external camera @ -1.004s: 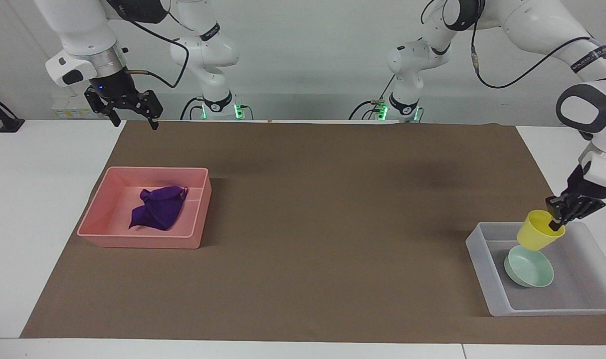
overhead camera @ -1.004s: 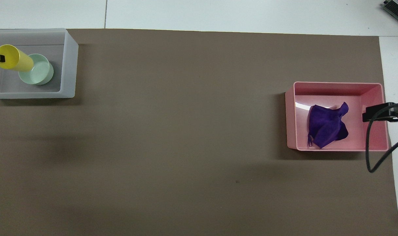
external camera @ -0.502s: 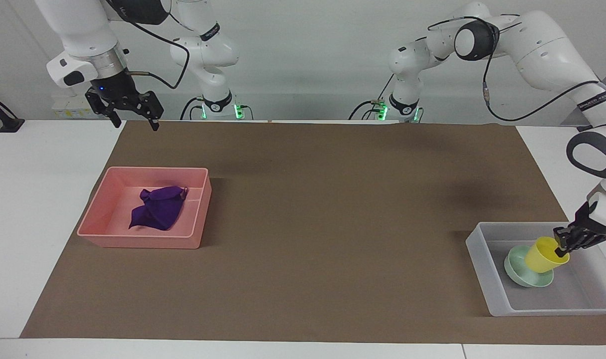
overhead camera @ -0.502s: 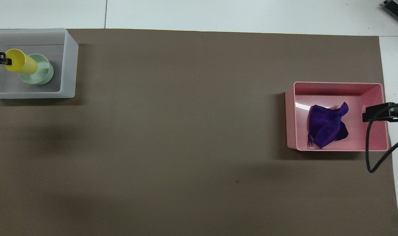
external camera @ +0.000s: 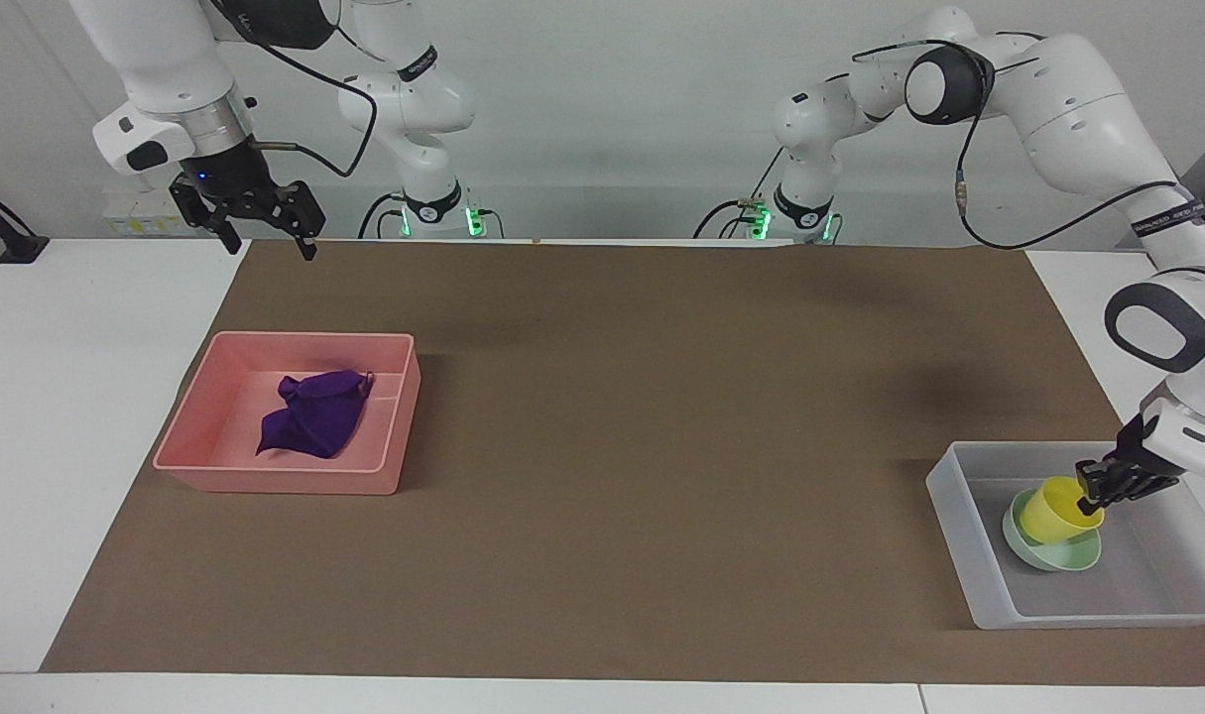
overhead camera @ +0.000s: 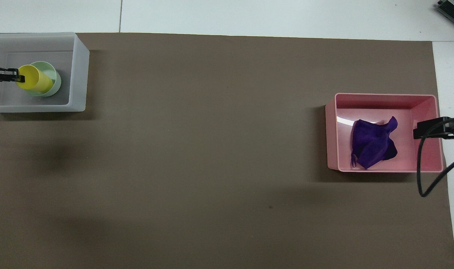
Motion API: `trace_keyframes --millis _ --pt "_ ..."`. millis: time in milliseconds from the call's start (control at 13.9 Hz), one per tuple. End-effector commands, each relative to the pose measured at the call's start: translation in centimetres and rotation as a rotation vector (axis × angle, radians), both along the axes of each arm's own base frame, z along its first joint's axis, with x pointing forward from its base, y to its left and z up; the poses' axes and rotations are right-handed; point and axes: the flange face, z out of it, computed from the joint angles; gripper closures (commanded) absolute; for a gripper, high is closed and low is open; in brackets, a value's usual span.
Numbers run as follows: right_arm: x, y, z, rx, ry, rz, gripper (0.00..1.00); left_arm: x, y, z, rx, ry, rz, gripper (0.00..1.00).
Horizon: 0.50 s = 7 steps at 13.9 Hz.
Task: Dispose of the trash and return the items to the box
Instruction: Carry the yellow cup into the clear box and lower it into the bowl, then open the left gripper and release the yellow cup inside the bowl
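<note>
My left gripper (external camera: 1094,493) (overhead camera: 20,78) is shut on the rim of the yellow cup (external camera: 1054,511) (overhead camera: 34,79). The cup is tilted and sits in the mint-green bowl (external camera: 1058,555) (overhead camera: 53,80), inside the translucent box (external camera: 959,535) (overhead camera: 79,71) at the left arm's end of the table. The purple rag (external camera: 309,415) (overhead camera: 372,144) lies in the pink tray (external camera: 285,476) (overhead camera: 428,157) at the right arm's end. My right gripper (external camera: 267,238) (overhead camera: 419,131) is open and empty, raised in the air above the table edge near the pink tray.
A brown mat (external camera: 662,446) (overhead camera: 212,149) covers most of the white table (external camera: 66,397). A black cable (overhead camera: 423,175) hangs from the right arm beside the pink tray.
My left gripper has lowered the yellow cup into the box until it rests in the green bowl. The right arm has barely moved.
</note>
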Motion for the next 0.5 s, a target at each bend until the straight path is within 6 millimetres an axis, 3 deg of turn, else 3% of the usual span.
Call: trace_keyframes --millis 0,143,215,287,430 --pt "-0.68 -0.16 0.04 -0.014 -0.012 -0.011 0.0 -1.27 -0.13 -0.04 -0.008 -0.02 -0.003 1.0" --pt "-0.7 -0.16 0.02 -0.014 -0.011 -0.011 0.0 -1.39 0.04 0.03 -0.01 -0.012 -0.002 1.0" --pt "-0.69 -0.08 0.02 -0.014 -0.011 -0.01 0.0 -1.38 0.14 0.1 -0.009 -0.014 0.0 0.95" --pt "-0.71 -0.16 0.01 -0.014 -0.009 -0.011 0.0 -1.31 0.04 0.19 -0.006 -0.016 -0.002 0.65" --pt "-0.73 -0.16 -0.01 -0.013 -0.008 -0.012 0.0 -1.25 0.31 0.54 -0.003 -0.022 -0.001 0.14"
